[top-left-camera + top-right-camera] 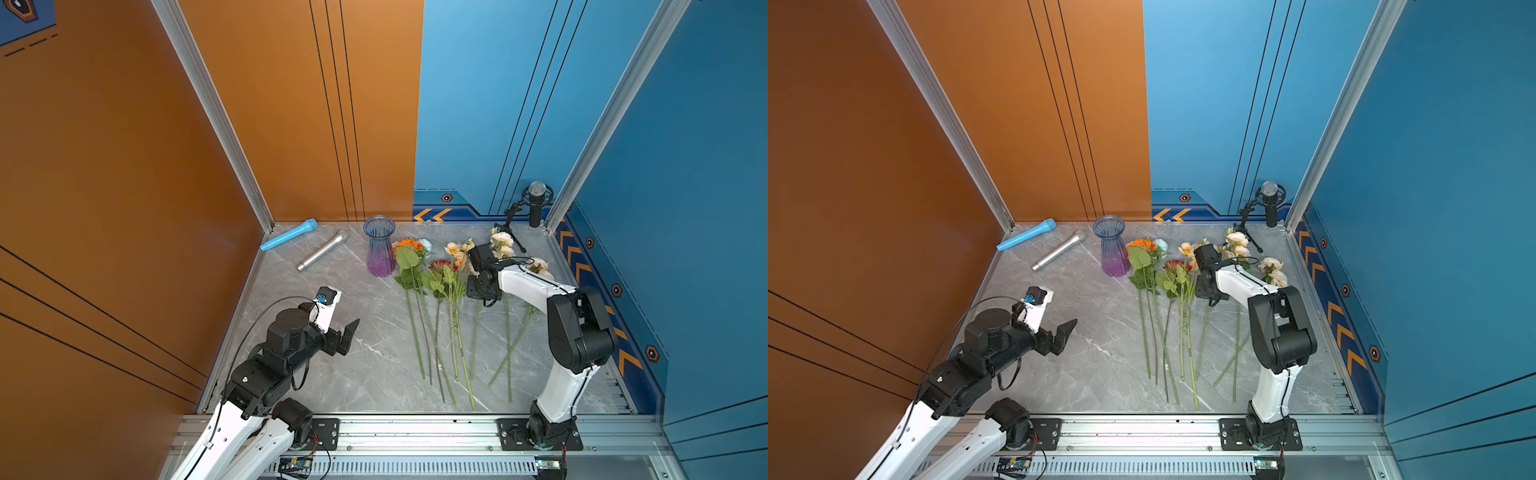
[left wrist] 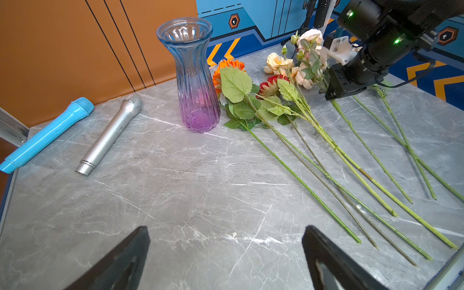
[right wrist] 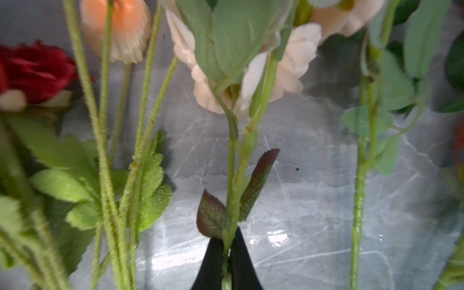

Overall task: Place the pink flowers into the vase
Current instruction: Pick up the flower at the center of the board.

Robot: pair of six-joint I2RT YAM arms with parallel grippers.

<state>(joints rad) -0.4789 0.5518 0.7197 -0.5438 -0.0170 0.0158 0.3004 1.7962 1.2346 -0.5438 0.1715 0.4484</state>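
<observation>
The left arm (image 1: 249,382) reaches in from the near edge, well above the table (image 1: 374,365), with its forearm angled toward the middle. The left tool (image 2: 226,232) hangs above the surface, its two fingers (image 2: 125,261) spread wide with nothing between them. The right arm (image 1: 561,386) rises upright from its base and folds at a black elbow. Its white forearm runs back and toward the centre. The wrist bends downward, so the right tool (image 3: 228,242) points at the table. In the right wrist view its two dark fingers are pressed together on a pink flower stem (image 3: 238,180).
</observation>
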